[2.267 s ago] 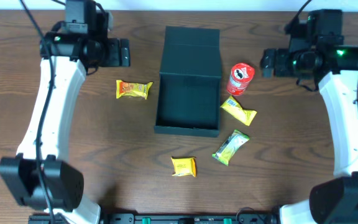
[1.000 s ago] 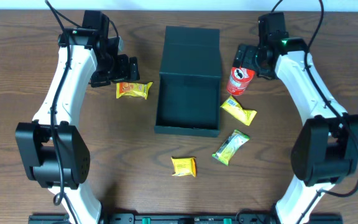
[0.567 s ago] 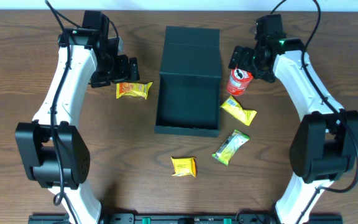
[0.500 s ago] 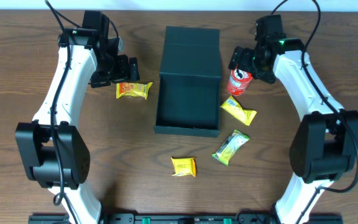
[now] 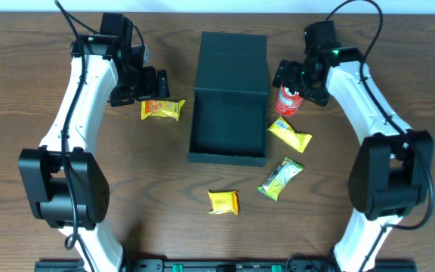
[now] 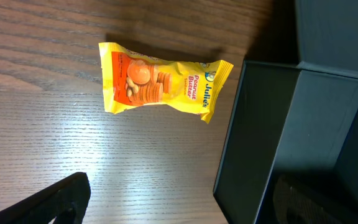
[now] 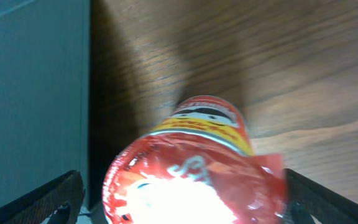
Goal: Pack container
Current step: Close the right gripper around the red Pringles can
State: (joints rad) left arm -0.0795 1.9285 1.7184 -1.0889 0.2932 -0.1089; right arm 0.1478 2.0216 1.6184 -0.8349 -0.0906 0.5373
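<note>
Red can (image 5: 291,99) sat inside the wide-apart right gripper (image 5: 293,83), apparently ungripped; left gripper (image 5: 155,81) gaped near the orange packet (image 5: 162,109); next, close and lift.

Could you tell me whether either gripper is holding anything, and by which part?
Nothing is held: the left gripper hangs open above the yellow packet, the right gripper open around the red can.

Wrist-view edges cut off the container (image 6: 303,137) and the red can (image 7: 194,162).
</note>
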